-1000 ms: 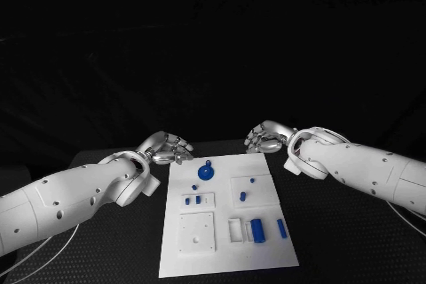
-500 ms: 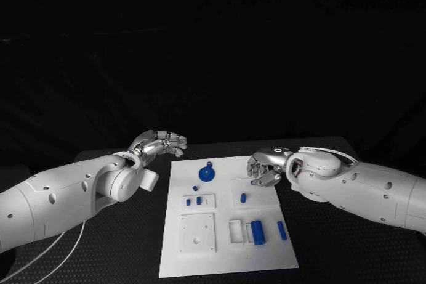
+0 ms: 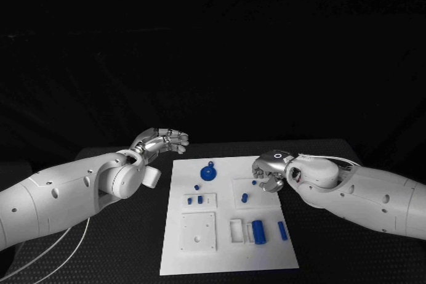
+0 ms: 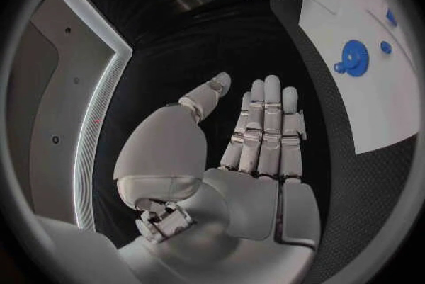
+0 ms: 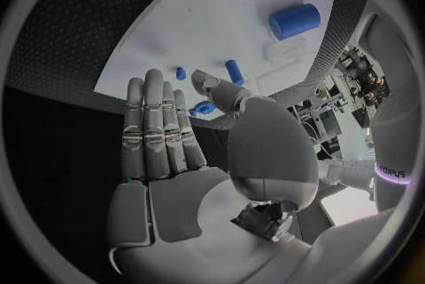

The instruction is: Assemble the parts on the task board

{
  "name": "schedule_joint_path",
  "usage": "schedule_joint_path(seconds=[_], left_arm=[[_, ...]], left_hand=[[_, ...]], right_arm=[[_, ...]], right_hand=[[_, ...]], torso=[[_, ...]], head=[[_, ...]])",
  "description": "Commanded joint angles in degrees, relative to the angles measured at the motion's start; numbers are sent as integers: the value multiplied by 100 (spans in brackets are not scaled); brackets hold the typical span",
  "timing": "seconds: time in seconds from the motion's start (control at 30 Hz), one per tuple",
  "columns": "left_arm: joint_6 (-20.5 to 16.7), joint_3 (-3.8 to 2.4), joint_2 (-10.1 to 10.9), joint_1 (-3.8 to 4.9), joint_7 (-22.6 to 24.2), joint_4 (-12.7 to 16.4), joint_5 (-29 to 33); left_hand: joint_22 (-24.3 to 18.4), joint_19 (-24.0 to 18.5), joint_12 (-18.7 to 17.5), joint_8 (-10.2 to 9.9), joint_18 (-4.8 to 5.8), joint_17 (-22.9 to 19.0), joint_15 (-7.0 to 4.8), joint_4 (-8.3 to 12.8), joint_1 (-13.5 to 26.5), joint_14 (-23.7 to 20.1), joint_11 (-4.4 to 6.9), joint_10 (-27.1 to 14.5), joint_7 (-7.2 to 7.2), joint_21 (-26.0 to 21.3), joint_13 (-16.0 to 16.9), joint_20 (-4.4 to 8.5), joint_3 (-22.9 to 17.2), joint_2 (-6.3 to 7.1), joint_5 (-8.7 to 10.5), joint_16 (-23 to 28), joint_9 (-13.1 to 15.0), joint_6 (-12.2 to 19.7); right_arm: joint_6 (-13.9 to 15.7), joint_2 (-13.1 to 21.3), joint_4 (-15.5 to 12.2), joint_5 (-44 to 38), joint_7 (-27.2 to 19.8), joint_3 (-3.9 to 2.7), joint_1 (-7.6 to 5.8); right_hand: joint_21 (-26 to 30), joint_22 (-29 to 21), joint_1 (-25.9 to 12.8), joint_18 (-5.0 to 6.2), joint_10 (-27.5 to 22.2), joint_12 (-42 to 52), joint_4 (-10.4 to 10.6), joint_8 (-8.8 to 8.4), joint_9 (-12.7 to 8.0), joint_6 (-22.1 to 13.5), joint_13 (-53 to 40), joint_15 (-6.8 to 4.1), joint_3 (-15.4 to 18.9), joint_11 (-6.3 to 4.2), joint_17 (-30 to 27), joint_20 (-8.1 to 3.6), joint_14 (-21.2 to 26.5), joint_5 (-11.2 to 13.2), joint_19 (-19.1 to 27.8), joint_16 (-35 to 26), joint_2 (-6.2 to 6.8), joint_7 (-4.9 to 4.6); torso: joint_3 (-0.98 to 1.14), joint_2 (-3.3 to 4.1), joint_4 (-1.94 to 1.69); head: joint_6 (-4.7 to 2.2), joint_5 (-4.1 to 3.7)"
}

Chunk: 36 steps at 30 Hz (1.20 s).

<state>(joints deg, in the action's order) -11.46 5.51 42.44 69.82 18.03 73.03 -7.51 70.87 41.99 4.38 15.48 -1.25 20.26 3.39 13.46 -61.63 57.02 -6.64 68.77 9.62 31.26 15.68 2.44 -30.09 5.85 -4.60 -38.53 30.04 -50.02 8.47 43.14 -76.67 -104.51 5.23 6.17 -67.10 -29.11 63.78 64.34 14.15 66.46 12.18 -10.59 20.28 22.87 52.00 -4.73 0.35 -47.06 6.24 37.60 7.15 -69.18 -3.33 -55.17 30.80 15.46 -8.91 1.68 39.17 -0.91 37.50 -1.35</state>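
The white task board [image 3: 226, 262] lies in the middle of the table. On it are a round blue part [image 3: 208, 173] at the far end, small blue pegs [image 3: 200, 199] on the left, a small blue piece [image 3: 244, 198] mid-right, and a blue cylinder [image 3: 257, 231] beside a blue bar [image 3: 282, 230] near the front right. My right hand [image 3: 269, 173] hovers over the board's right edge, fingers extended and empty [image 5: 163, 135], close to a small blue piece [image 5: 234, 71]. My left hand [image 3: 164, 140] is off the board's far left corner, holding nothing [image 4: 257, 149].
Black textured table [image 3: 106, 235] surrounds the board on all sides. White recessed plates [image 3: 197, 231] sit on the board's left half, and a white slot block [image 3: 235, 230] stands next to the cylinder.
My right hand has come from beyond the board's far right corner toward me, over the board's right edge. My left hand has drawn slightly away from the board's far left corner.
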Motion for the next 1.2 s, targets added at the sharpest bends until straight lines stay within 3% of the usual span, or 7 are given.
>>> schedule_joint_path(seconds=[0.03,0.33,0.87,1.2], left_arm=[[100,-4,0,3,99,9,111],[138,-4,-5,2,84,11,126],[146,-4,-1,2,60,18,135],[157,-4,11,3,44,45,138]], left_hand=[[8,5,-31,-13,-35,10,34,-4,78,5,9,-36,9,-27,-7,-43,46,-2,22,43,-7,33],[15,19,-32,-21,-41,40,30,-10,109,36,0,-55,18,-39,-20,-43,60,-18,18,79,-12,53],[25,37,-25,-49,-47,85,25,-11,135,67,-1,-62,41,-58,-32,-40,70,-24,3,126,-25,113],[30,47,-21,-59,-48,108,21,-16,151,84,-1,-64,51,-66,-36,-38,75,-26,-1,145,-30,138]], right_arm=[[64,-66,70,-265,115,19,10],[95,-249,300,-225,62,29,115],[95,-458,585,-198,-4,35,198],[-50,-556,680,-215,-2,89,264]], right_hand=[[31,11,-2,85,48,-34,10,-6,-5,50,4,-4,-24,5,10,16,-43,35,-44,-22,54,-1],[40,13,-3,85,64,-70,61,-5,-5,55,4,-4,-84,5,42,15,-48,41,-52,-48,24,-2],[54,26,37,85,113,-124,51,12,2,87,-1,-10,-179,-3,109,8,-61,41,-54,-91,-134,12],[52,55,60,85,206,-136,-40,53,21,164,-23,-24,-226,-24,180,10,-82,41,-59,-119,-240,43]], torso=[[3,2,-10],[18,1,-1],[13,4,-6],[15,8,-3]], head=[[20,10],[57,56],[98,96],[131,111]])
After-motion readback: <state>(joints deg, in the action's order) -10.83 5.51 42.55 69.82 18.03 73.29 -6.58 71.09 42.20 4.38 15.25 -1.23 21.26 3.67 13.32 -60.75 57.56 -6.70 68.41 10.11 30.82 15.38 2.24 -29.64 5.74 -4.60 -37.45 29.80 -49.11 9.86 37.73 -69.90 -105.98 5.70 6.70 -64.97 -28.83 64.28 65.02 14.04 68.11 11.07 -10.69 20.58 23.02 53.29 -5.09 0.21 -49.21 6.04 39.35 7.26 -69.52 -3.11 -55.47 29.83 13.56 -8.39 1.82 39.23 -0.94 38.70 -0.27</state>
